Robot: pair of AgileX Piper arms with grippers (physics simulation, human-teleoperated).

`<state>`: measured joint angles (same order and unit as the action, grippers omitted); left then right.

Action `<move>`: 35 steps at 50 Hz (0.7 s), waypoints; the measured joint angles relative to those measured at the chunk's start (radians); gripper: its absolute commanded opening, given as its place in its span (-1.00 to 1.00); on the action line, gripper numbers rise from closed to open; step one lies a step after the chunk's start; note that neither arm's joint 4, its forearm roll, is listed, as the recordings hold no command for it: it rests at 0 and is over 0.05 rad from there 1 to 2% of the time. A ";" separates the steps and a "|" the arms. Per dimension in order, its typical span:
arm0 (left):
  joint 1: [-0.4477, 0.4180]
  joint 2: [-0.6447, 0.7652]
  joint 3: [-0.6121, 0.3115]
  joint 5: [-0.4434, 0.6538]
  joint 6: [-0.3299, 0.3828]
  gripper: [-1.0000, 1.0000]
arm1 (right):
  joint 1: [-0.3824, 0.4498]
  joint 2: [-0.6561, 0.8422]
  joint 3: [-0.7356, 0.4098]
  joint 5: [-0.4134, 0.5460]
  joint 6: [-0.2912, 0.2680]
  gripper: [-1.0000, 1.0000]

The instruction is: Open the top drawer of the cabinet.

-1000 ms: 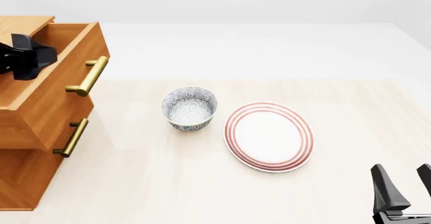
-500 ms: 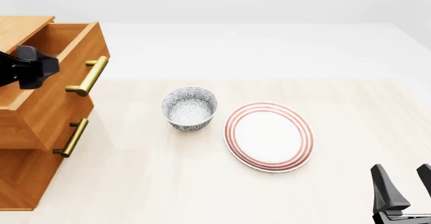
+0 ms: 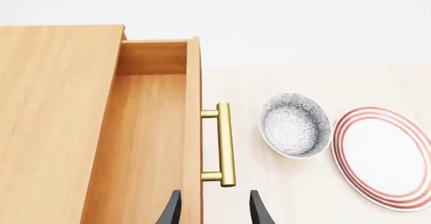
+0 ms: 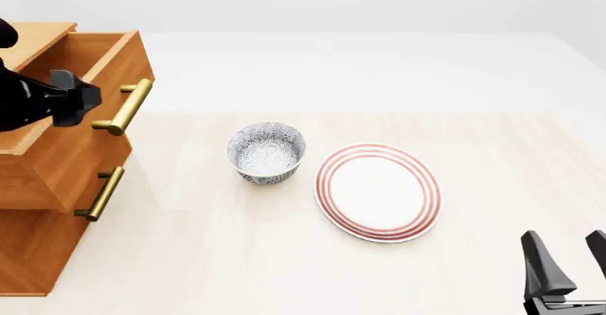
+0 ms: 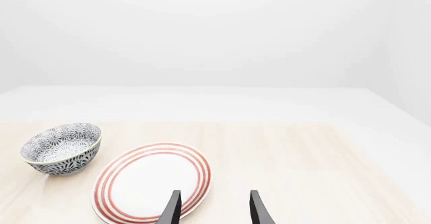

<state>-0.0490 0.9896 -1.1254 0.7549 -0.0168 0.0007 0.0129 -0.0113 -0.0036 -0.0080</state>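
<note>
pale wood table [image 4: 284, 258], white backdrop

cabinet [image 4: 38, 187] cropped left, plate [image 3: 387, 158] clipped

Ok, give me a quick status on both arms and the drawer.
Left gripper open, empty, above the brass handle. Right gripper open, idle. Top drawer pulled out. Nothing blocking.

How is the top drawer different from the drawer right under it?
The top drawer is pulled out, its inside showing, bare where visible; the second drawer sits further back, interior hidden. The top drawer's brass handle stands further forward than the second drawer's handle. Both have orange-brown wooden fronts with matching brass bars.
</note>
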 measured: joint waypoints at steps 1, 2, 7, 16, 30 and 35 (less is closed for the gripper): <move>0.000 0.002 0.001 -0.003 -0.001 1.00 | 0.000 0.000 0.000 0.000 0.000 1.00; 0.000 0.003 0.003 -0.005 -0.002 1.00 | 0.000 0.000 0.000 0.000 0.000 1.00; 0.002 0.011 0.009 -0.019 -0.007 1.00 | 0.000 -0.001 -0.001 0.002 0.000 1.00; 0.004 0.025 0.032 -0.049 -0.015 1.00 | 0.000 -0.001 0.000 0.001 0.000 1.00; 0.009 0.047 0.068 -0.094 -0.025 1.00 | 0.000 0.001 0.001 -0.002 0.000 1.00; 0.007 0.055 0.074 -0.105 -0.028 1.00 | 0.000 0.002 0.002 -0.004 0.000 1.00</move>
<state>-0.0420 1.0448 -1.0511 0.6500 -0.0443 0.0006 0.0151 -0.0097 -0.0074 -0.0079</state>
